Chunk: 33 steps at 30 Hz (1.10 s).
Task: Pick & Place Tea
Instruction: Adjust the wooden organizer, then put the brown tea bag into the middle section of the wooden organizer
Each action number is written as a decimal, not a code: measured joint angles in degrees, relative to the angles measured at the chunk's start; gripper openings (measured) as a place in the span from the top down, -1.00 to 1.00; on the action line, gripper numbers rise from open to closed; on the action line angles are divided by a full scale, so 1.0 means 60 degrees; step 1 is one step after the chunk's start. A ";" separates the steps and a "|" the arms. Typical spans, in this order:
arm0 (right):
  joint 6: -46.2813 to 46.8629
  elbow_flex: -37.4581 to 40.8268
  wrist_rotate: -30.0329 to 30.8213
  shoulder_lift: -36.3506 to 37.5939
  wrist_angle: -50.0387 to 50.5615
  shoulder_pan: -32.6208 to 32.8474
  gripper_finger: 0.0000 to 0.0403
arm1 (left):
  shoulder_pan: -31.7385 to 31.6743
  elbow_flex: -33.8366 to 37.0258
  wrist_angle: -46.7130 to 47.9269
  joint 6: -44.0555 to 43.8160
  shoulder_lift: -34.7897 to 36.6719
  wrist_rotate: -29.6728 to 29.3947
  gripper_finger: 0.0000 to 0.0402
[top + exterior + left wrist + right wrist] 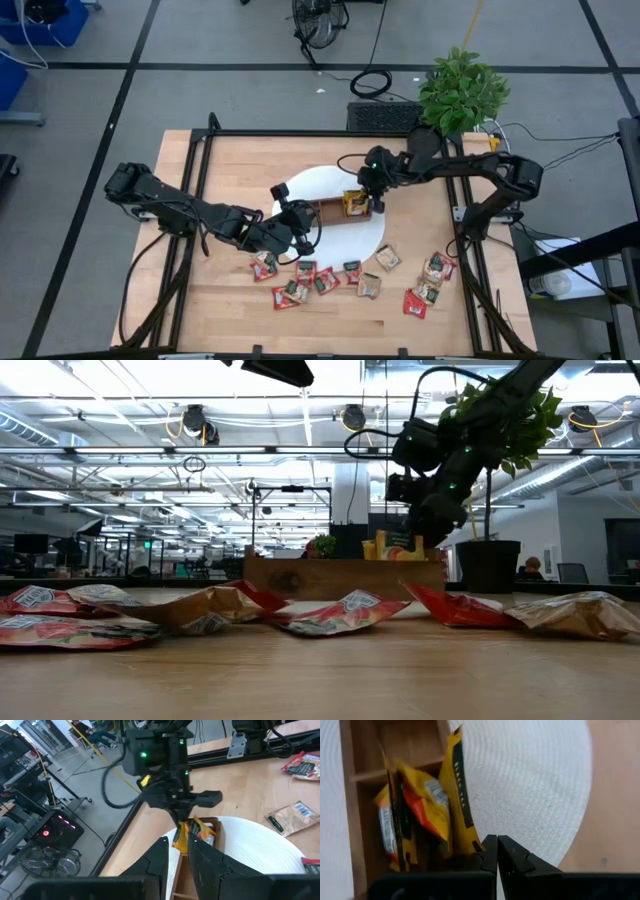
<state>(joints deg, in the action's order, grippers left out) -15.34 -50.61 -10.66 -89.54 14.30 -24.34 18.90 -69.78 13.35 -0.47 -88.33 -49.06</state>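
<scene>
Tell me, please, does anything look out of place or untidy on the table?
Yes. Red and tan tea sachets lie scattered and crumpled on the bare table, outside the wooden tray. Only the tray's end compartment holds yellow sachets, standing upright but leaning unevenly.

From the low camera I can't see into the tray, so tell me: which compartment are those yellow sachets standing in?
Observer: The yellow sachets stand upright in the end compartment of the wooden tray, on the right arm's side.
Operator: Is the right gripper holding one?
Observer: No. The right gripper is shut with nothing between its fingers, just beside them.
Operator: And where's the left gripper?
Observer: The left gripper is at the tray's opposite end, partly open and well above it.
</scene>
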 joint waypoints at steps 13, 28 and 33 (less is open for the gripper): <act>-0.0062 0.0007 0.2792 0.0332 -0.0287 0.0751 1.00 | 0.0000 0.0000 -0.0016 0.0029 0.0000 -0.0007 0.61; 0.1226 0.0263 0.3024 0.6790 0.0952 0.2211 1.00 | 0.0000 0.0000 -0.0004 -0.0006 0.0000 -0.0003 0.61; 0.1722 0.1275 0.3018 0.8576 0.0972 0.2872 1.00 | 0.0026 0.0000 -0.0005 -0.0131 0.0000 0.0004 0.61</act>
<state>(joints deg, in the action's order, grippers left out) -5.01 -42.96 7.45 -38.09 20.13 -7.11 19.05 -69.78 13.32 -1.26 -88.33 -49.04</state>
